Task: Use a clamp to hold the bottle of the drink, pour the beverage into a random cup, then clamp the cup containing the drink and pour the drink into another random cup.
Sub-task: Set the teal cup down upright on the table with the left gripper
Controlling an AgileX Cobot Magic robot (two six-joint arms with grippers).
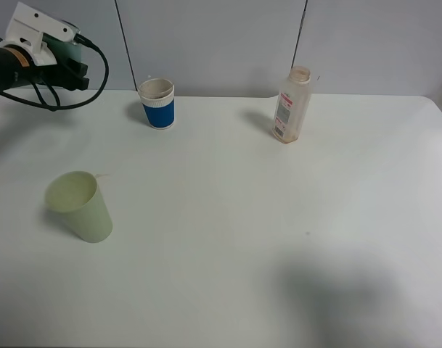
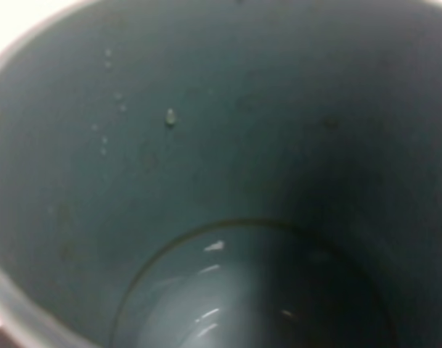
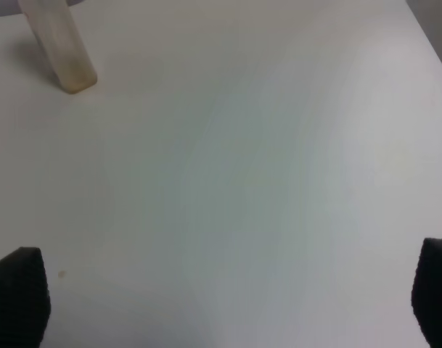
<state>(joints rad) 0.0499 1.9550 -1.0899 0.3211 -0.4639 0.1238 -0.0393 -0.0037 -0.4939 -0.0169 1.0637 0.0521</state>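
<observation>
My left gripper [image 1: 59, 61] is raised at the far left back corner, shut on the teal-green cup [image 1: 64, 49], of which only a sliver shows between the arm parts. The left wrist view looks straight into that cup [image 2: 293, 130]: dark teal walls with a few droplets and a wet sheen [image 2: 206, 304] at the bottom. The blue cup with the white rim [image 1: 157, 104] stands upright at the back left. The clear bottle [image 1: 292, 105] [image 3: 61, 43] stands upright at the back, with only a brown tinge near its base. My right gripper [image 3: 221, 304] hangs open above bare table, out of the high view.
A pale yellow-green cup [image 1: 80, 206] stands at the front left of the white table [image 1: 242, 217]. A black cable [image 1: 97, 80] loops below the left arm. The table's right edge [image 3: 416, 22] shows in the right wrist view. A soft shadow [image 1: 351, 297] lies at the front right.
</observation>
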